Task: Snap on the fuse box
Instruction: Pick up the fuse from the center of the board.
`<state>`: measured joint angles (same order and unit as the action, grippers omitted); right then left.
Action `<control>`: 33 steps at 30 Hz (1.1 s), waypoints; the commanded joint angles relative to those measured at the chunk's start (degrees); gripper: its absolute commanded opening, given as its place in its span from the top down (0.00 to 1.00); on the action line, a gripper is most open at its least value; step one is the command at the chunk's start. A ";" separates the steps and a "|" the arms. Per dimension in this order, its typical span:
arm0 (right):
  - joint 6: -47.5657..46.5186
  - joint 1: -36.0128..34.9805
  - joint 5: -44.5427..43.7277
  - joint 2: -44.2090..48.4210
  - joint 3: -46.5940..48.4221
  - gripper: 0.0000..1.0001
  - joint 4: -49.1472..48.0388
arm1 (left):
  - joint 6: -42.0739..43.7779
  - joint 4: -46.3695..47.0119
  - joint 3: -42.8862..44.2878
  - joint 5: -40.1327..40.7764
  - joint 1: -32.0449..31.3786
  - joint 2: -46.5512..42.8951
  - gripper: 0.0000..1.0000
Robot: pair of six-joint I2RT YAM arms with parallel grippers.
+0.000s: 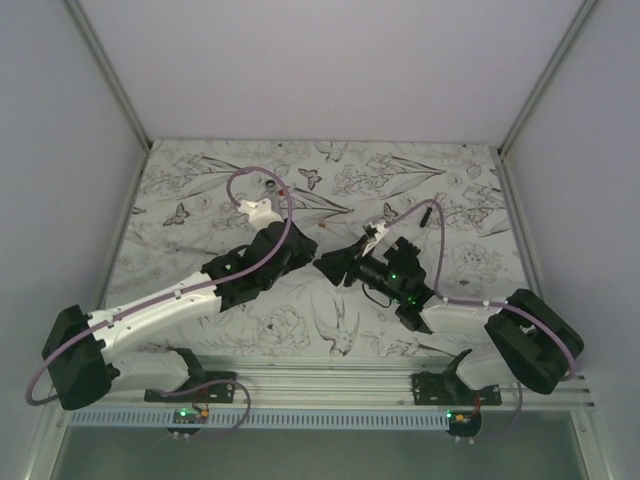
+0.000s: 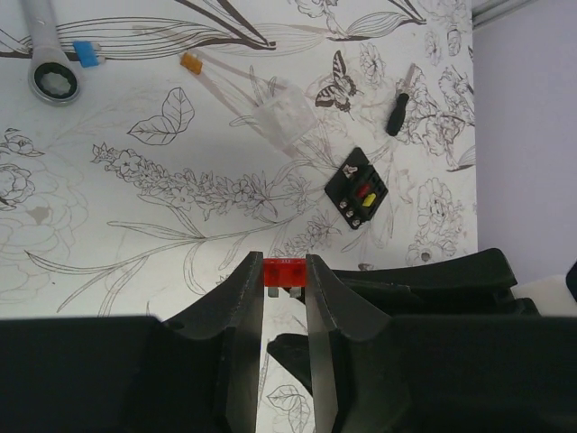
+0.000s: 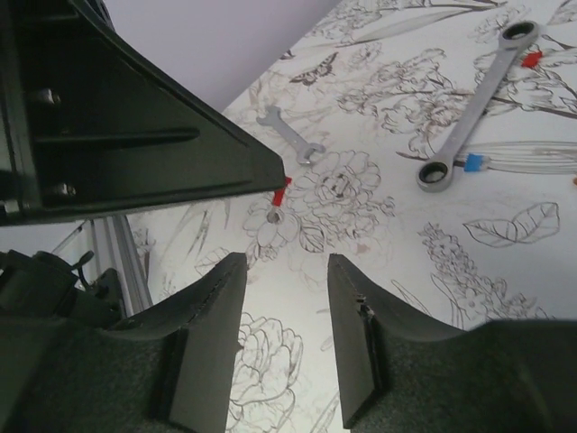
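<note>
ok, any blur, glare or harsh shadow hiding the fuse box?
Top external: even diffuse light, soft shadows, no glare. Left wrist: fuse box crisp and evenly lit; left gripper, shut on the red fuse, is near-black and shades the table beneath. Right wrist: right gripper slightly soft, the left gripper's body blacks out the upper left; fuse box not in view.

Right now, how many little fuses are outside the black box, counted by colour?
Red: 2, a loose red fuse beside the long wrench and a held red fuse in the left tool.
Blue: 1, the blue fuse.
Orange: 1, the orange fuse.
Total: 4.
</note>
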<state>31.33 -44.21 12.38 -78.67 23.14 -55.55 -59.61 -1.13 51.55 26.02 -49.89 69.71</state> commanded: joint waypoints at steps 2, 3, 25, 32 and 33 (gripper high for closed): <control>1.36 -1.31 -0.02 -1.70 3.06 0.56 -6.36 | -1.60 1.04 -1.18 1.93 -0.73 -0.97 0.93; 1.36 -1.36 0.01 -1.87 3.20 0.56 -6.52 | -1.62 0.97 -1.19 1.86 -0.81 -1.09 0.93; 1.19 -1.76 -1.35 -3.29 4.35 0.81 -6.33 | -1.53 1.82 -1.50 0.00 -1.35 -1.52 0.93; 1.19 -1.85 -1.70 -3.57 4.37 0.88 -6.63 | -1.69 2.21 -1.89 -0.42 -1.70 -1.45 0.93; 1.21 -1.85 -1.66 -3.68 4.44 0.89 -6.67 | -1.65 2.31 -1.89 -0.60 -1.75 -1.40 0.93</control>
<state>32.38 -45.52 11.42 -81.82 25.58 -59.40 -60.66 -0.30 50.68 26.24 -50.74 69.25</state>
